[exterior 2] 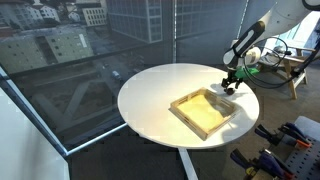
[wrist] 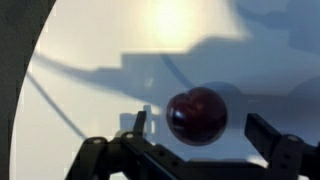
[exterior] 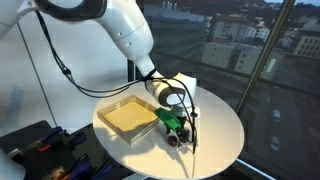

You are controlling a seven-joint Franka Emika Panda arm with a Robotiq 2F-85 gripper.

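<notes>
Right now the gripper hangs low over the table with its jaws spread wide and nothing in them. In the wrist view a red ball, dark and glossy and perhaps a plum or toy fruit, lies on the white top between the two fingers. It sits about midway between them, and it touches neither finger. The wide spread suits a round thing: it leaves room on both sides, so the pads can pass the widest part without nudging it into a roll. The arm comes down nearly straight from above, which keeps the fingers square to the table. In both exterior views the gripper stands just beside the tray, off one corner and outside its rim. The ball itself is small, but I can pick it out there, just under the fingers. The tray is a shallow wooden one, empty as far as the pictures show. It lies flat near the middle of the round table, within easy reach of the arm. The ball rests on the bare top near the table's edge rather than in the tray, and nothing else stands close enough to crowd the fingers. Behind the table a window looks out on city buildings.
</notes>
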